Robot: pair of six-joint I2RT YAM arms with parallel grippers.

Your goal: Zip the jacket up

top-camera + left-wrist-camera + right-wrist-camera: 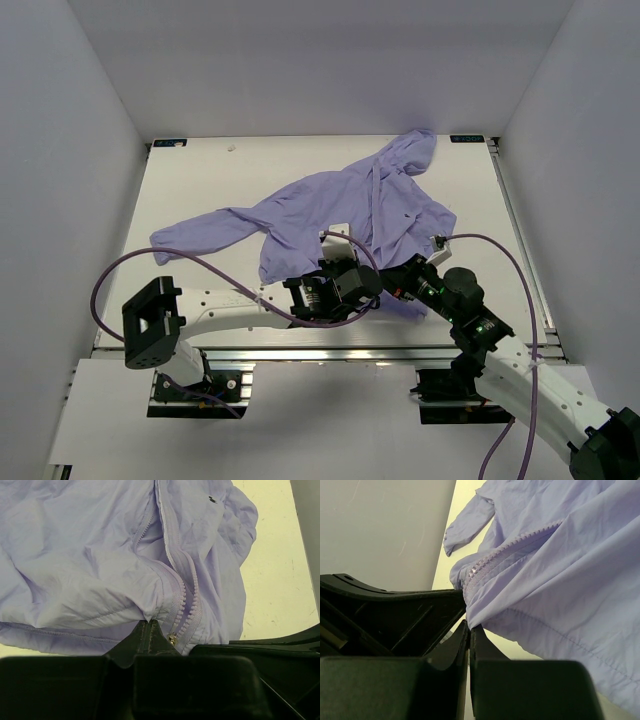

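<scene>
The lavender jacket (pixel 340 205) lies spread on the table, hood at the far right, one sleeve stretched to the left. Its front zipper (pixel 175 587) runs down to a metal slider (pixel 172 640) at the hem. My left gripper (pixel 149 623) is shut on the jacket's hem fabric just left of the slider. My right gripper (pixel 469 626) is shut on the hem edge below the zipper teeth (pixel 505 550). In the top view both grippers, left (pixel 368 285) and right (pixel 392 281), meet at the jacket's near hem.
The white table (pixel 200 190) has raised rails at its edges and white walls on three sides. A purple cable loops over the table near each arm. A small white speck (pixel 232 147) lies at the far left.
</scene>
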